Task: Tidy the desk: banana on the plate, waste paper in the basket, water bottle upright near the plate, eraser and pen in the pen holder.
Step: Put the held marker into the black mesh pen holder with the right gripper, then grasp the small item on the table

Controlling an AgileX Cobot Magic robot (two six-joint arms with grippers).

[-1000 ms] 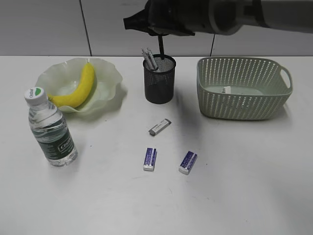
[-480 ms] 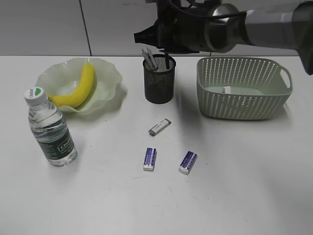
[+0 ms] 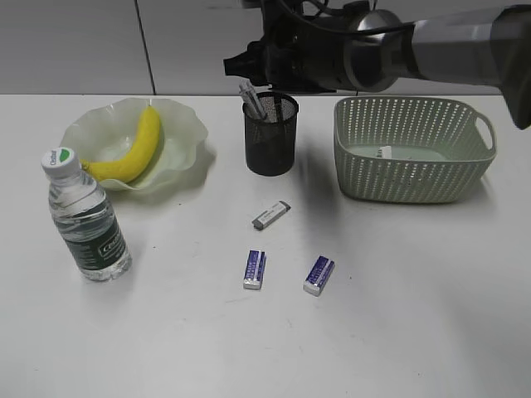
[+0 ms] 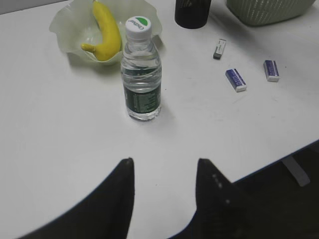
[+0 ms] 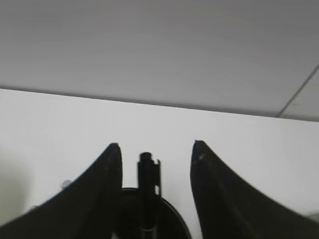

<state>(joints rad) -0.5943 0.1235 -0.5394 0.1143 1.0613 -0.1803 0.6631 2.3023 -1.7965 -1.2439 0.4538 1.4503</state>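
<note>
The banana (image 3: pixel 141 145) lies on the pale-green wavy plate (image 3: pixel 178 120). The water bottle (image 3: pixel 85 217) stands upright in front of the plate. The waste paper (image 3: pixel 383 152) lies inside the sage-green basket (image 3: pixel 406 178). Three erasers lie on the desk: one grey-white (image 3: pixel 271 215) and two blue (image 3: pixel 255 269), (image 3: pixel 319 275). The black mesh pen holder (image 3: pixel 270 141) holds pens (image 3: pixel 253 99). My right gripper (image 3: pixel 270 81) hovers just above it. It is open (image 5: pixel 157 144), with a black pen (image 5: pixel 148 189) standing free between its fingers in the holder (image 5: pixel 175 219). My left gripper (image 4: pixel 164 162) is open and empty.
In the left wrist view the bottle (image 4: pixel 142 79), banana (image 4: pixel 107 32) and erasers (image 4: pixel 236 80) lie ahead, and the desk's front edge (image 4: pixel 279 157) is at the lower right. The right arm spans the back of the desk above the basket.
The black pen hung from my right gripper above the holder, then went down into it. The gripper has let go of it. Nothing else moved.
</note>
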